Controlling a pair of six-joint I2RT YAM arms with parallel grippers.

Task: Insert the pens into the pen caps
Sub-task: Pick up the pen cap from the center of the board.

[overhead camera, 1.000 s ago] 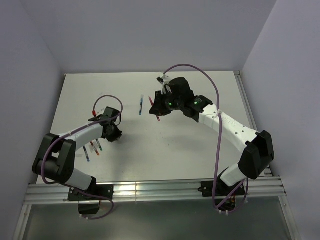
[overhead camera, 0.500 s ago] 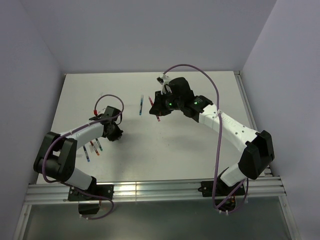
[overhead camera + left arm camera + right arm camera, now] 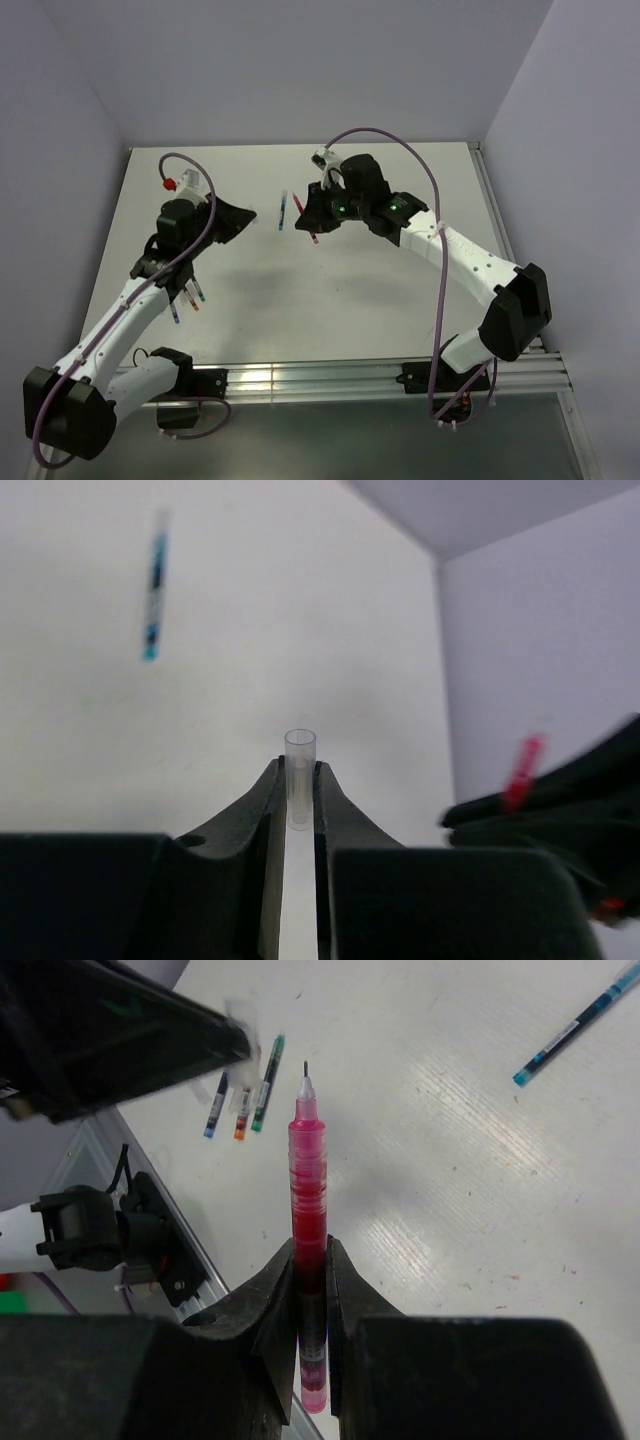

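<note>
A short clear pen cap [image 3: 299,778] stands pinched between the jaws of my left gripper [image 3: 299,770], open end outward; the gripper is shut on it. In the top view the left gripper [image 3: 243,214] is raised off the table and points right. My right gripper [image 3: 311,1245] is shut on a red pen [image 3: 308,1180], fine tip pointing away from the wrist. Seen from above, the right gripper [image 3: 306,211] faces the left one a short gap apart, with the red pen [image 3: 315,238] sticking out below it. The left wrist view shows the red pen [image 3: 523,772] blurred at the right.
A blue pen [image 3: 282,212] lies on the white table [image 3: 400,300] between the two grippers. Three more pens [image 3: 188,299] lie side by side near the left arm, and they also appear as pens [image 3: 243,1108] in the right wrist view. Walls close the table at the back and sides.
My left arm has risen from the table and swung up and back; its gripper now points right, toward the right gripper. The right arm has hardly moved.
</note>
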